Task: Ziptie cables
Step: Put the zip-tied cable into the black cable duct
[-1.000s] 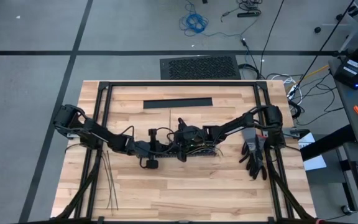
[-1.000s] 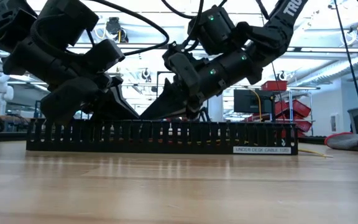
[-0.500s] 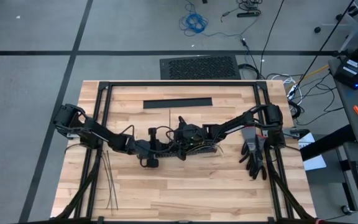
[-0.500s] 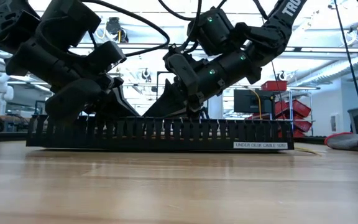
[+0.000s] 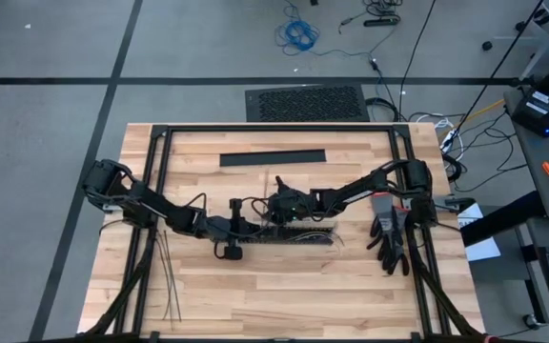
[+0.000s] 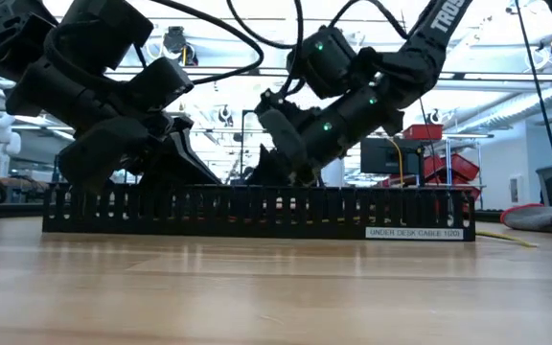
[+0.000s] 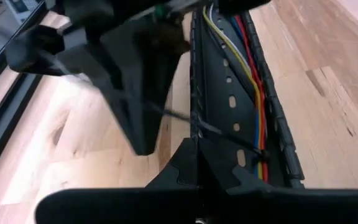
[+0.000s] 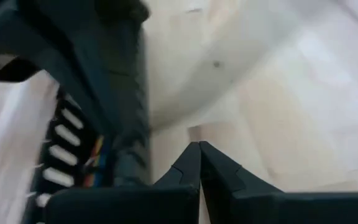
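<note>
Cables (image 7: 253, 93) lie lengthwise inside the black duct (image 5: 289, 236) — long axis across the counter (image 5: 284, 295); left gripper (image 5: 255, 229) and right gripper (image 5: 276, 211), both closed and empty, meet at its left-centre, the left slightly nearer.

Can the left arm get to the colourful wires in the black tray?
Probably yes. The left gripper, shut, sits right at the tray's open top, and the wires lie uncovered inside. Only a thin dark strip crosses them.
</note>
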Controlling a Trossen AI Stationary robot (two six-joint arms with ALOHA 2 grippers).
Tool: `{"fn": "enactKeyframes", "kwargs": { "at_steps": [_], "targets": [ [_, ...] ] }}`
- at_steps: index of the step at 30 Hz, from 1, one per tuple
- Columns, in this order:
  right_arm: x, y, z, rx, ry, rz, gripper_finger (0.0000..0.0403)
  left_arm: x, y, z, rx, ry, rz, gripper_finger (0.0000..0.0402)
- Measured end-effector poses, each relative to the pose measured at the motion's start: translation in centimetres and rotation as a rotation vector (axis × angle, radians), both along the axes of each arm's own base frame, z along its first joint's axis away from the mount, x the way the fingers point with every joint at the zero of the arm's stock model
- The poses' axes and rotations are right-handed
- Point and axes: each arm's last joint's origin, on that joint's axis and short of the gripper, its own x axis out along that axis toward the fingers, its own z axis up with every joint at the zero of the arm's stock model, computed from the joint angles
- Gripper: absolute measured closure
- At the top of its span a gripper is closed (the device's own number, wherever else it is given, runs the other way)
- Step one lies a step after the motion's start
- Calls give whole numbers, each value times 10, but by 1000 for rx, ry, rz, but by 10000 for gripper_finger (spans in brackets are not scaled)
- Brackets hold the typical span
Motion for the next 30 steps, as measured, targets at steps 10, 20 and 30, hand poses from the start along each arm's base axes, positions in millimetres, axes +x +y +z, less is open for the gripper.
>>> {"fn": "enactKeyframes", "kwargs": {
  "at_steps": [10,20,30],
  "targets": [
    [-3,9,14,-43,-3,6,402,-1,-1,-1,17,11,-6,402],
    [-8,26,31,-111,-1,2,402,-1,-1,-1,23,18,-15,402],
    [-4,37,35,-131,-81,56,403,-1,-1,-1,21,19,-23,402]
  ]
}}
